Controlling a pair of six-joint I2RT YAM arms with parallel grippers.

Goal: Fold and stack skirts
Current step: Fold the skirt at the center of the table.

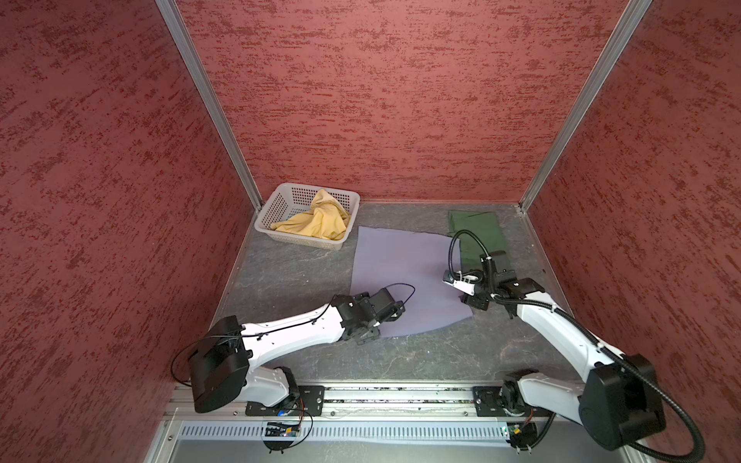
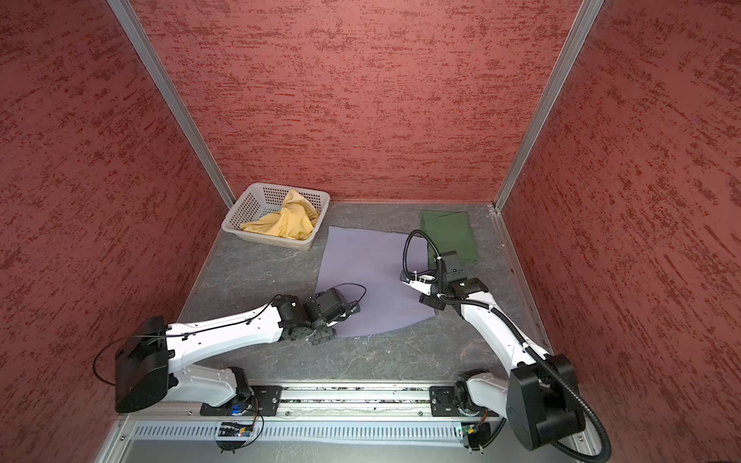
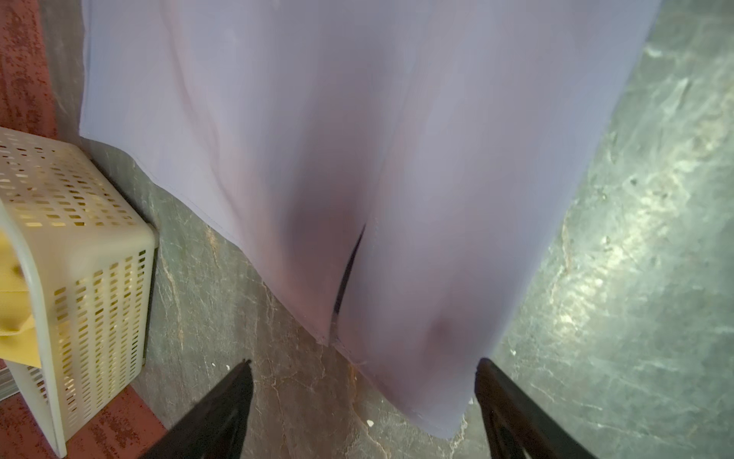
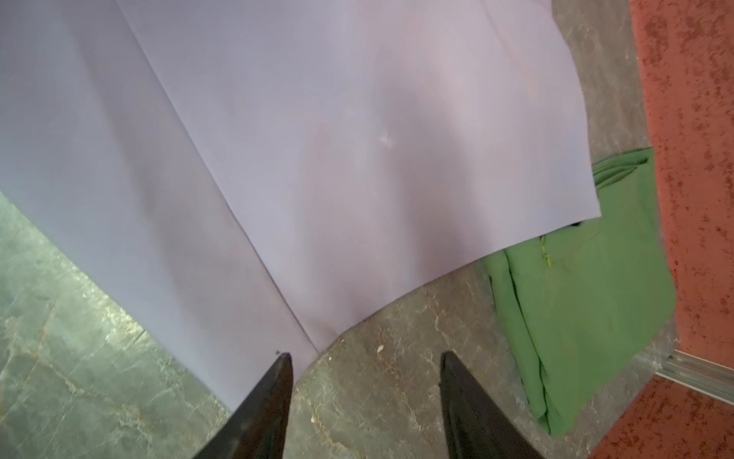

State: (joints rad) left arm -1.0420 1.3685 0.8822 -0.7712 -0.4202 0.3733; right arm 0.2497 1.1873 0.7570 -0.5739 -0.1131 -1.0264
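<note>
the lavender skirt [image 1: 405, 272] lies flat, running lengthwise away from the left gripper [image 3: 363, 363] and right gripper [image 4: 365, 355], one at each near corner, both spread open and empty.

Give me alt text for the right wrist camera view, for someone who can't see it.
A pale lavender skirt lies spread flat on a grey marbled table, one corner just ahead of the open right gripper. A folded green skirt lies beside it, next to a red wall.

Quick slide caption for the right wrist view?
Open right pincer at a corner of the flat lavender skirt, which laps the folded green skirt.
</note>
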